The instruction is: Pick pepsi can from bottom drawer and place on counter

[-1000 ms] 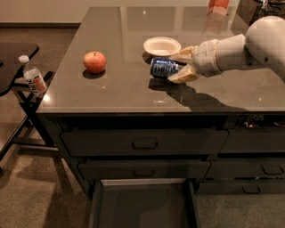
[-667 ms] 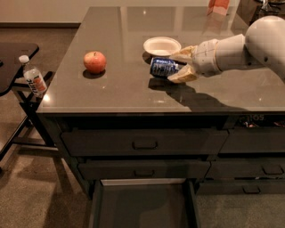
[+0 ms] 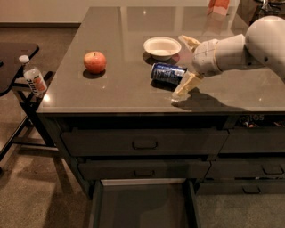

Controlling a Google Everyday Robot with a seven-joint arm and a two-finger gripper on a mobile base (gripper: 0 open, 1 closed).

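The pepsi can [image 3: 167, 73], dark blue with light markings, lies on its side on the counter [image 3: 120, 95], just in front of the white bowl. My gripper [image 3: 186, 63] is at the can's right end with its fingers spread wide. One finger is behind the can near the bowl, and the other fingertip [image 3: 181, 89] rests near the counter in front of it. The fingers stand apart from the can. The bottom drawer [image 3: 142, 207] is pulled open below, its floor bare.
A red apple [image 3: 95, 61] sits on the counter at the left and a white bowl [image 3: 162, 46] in the middle. An orange object [image 3: 218, 6] stands at the far edge. A clear bottle [image 3: 33, 78] is beside the black side table [image 3: 13, 51] at the left.
The gripper's fingers were closed around the can and have now spread apart, letting it go. The can stays lying on the counter.
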